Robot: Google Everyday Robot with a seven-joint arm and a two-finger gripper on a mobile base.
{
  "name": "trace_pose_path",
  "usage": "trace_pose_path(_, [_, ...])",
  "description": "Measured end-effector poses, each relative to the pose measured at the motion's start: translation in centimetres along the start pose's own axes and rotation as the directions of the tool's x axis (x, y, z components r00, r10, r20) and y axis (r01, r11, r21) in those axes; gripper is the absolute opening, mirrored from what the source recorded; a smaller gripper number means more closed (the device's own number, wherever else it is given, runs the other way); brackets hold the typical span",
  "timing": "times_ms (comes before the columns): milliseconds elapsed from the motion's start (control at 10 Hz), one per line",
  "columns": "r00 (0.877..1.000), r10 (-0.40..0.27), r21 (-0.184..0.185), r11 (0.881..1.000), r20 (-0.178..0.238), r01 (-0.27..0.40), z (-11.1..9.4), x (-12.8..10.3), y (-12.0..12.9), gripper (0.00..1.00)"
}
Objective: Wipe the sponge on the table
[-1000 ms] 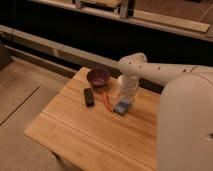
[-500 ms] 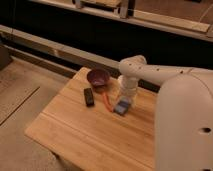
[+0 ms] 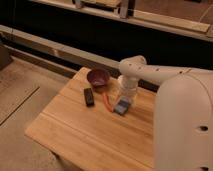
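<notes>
One arm [image 3: 155,75], white, reaches from big rounded body [image 3: 185,125] at right twd centre of view. Upper link approx horizontal, bends at round elbow jt [image 3: 131,67]. Below it wrist [image 3: 126,86] drops vertical. At bottom end: gripper [image 3: 123,100], pointing straight down, left of body, low.

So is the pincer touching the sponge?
Cannot tell. In the camera view the pincer hangs right over the sponge on the table, its tip overlapping the sponge's far edge; neither contact nor gap shows plainly.

Matt wooden table [image 3: 85,135], smooth white arm casing [image 3: 150,75]
</notes>
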Motion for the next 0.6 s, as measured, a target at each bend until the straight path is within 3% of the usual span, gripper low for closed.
trace_pose_path(200, [1.0,0.007,0.0,1.0,0.004,-0.007,-0.2,-0.2,-0.2,0.65])
trace_pose_path(400, [0.997,0.067,-0.012,0.998,0.04,-0.066,-1.7,-1.6,-1.9,0.65])
trace_pose_path(600, [0.994,0.099,-0.018,0.995,0.044,-0.098,-1.9,-2.0,-3.0,0.65])
